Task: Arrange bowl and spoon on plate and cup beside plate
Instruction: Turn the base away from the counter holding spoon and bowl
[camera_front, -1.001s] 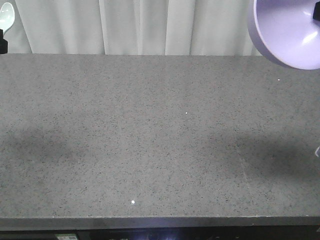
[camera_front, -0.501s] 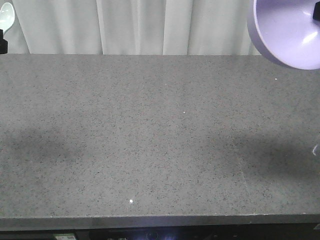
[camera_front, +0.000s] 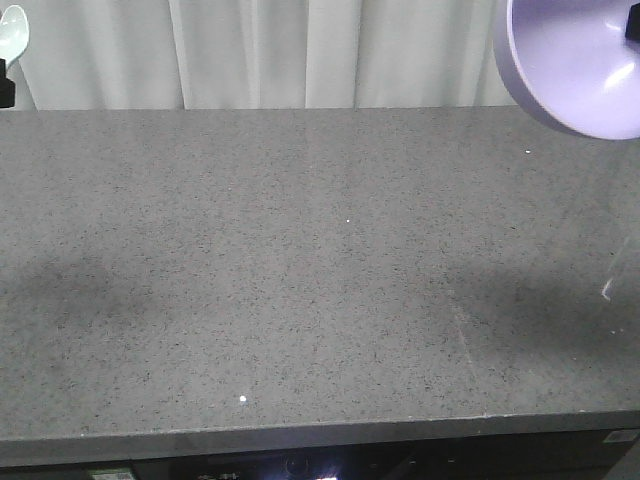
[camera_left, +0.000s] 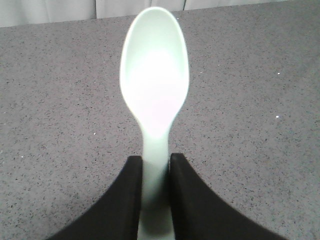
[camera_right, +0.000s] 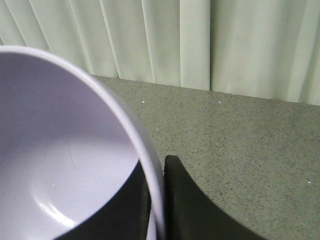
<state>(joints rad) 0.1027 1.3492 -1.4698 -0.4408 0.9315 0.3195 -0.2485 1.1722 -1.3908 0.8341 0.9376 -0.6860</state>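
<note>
The pale mint-green spoon (camera_left: 155, 75) sticks out ahead of my left gripper (camera_left: 156, 161), whose jaws are shut on its flat handle, bowl end forward, above the table. In the front view the spoon (camera_front: 12, 30) shows at the top left corner. The lavender bowl (camera_right: 60, 150) hangs tilted in my right gripper (camera_right: 156, 167), which is shut on its rim with one finger inside and one outside. In the front view the bowl (camera_front: 580, 60) is at the top right, held in the air. The plate and the cup are out of view.
A grey speckled table (camera_front: 300, 250) fills the front view, with its front edge (camera_front: 300, 438) near the bottom. A pale curtain (camera_front: 250, 50) hangs behind its far edge. Two soft shadows lie on the table at left and right.
The table's specks and the curtain folds have drifted left in the front view. The spoon and the bowl keep their places in the frame, still held.
</note>
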